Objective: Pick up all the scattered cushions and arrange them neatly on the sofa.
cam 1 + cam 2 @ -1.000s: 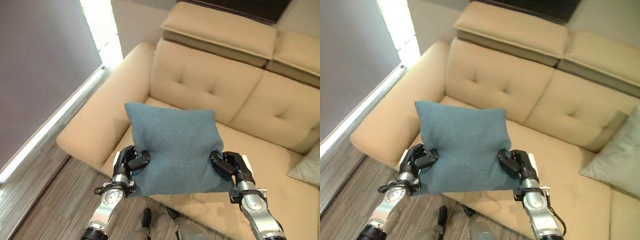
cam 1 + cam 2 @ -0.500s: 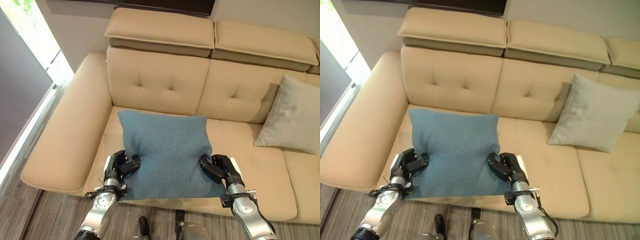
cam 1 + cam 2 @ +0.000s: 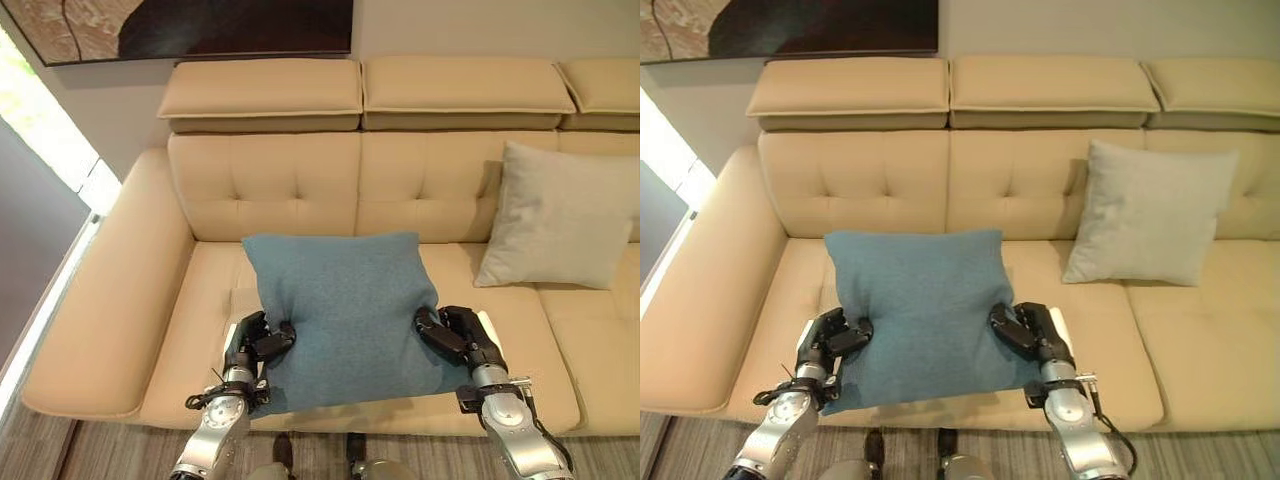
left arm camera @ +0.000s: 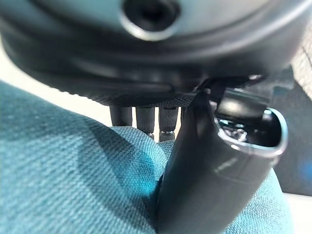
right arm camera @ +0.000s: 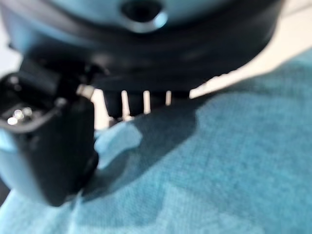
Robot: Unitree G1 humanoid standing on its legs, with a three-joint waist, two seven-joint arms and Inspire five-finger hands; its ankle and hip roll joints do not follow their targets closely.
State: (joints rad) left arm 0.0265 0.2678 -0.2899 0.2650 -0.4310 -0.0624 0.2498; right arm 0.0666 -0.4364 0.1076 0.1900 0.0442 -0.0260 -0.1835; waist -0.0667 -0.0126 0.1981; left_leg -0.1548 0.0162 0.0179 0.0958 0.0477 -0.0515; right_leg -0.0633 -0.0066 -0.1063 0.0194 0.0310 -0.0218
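Teal fabric fills the middle of the scene: the blue cushion is up off the seat, held out flat-faced between both hands over the front of the beige sofa. On its left edge the left hand is clamped on, thumb pressing into the top face and the fingers tucked beneath, so the cloth puckers right where it pinches. Same story on the other side: the right hand grips the right edge, its thumb digging into the weave while the fingers curl under and behind. The cushion hangs slightly tilted, its far edge reaching toward the tufted backrest, its near edge sagging just past the front lip of the seat. It sits over the left seat section, close to the seam with the middle one. Off to the right, well apart from the teal one, a pale grey cushion leans upright against the backrest. Above the headrests a dark framed picture hangs on the wall, and bright daylight comes in along the window strip beyond the sofa's left armrest. Striped wood floor shows at the lower left corner.
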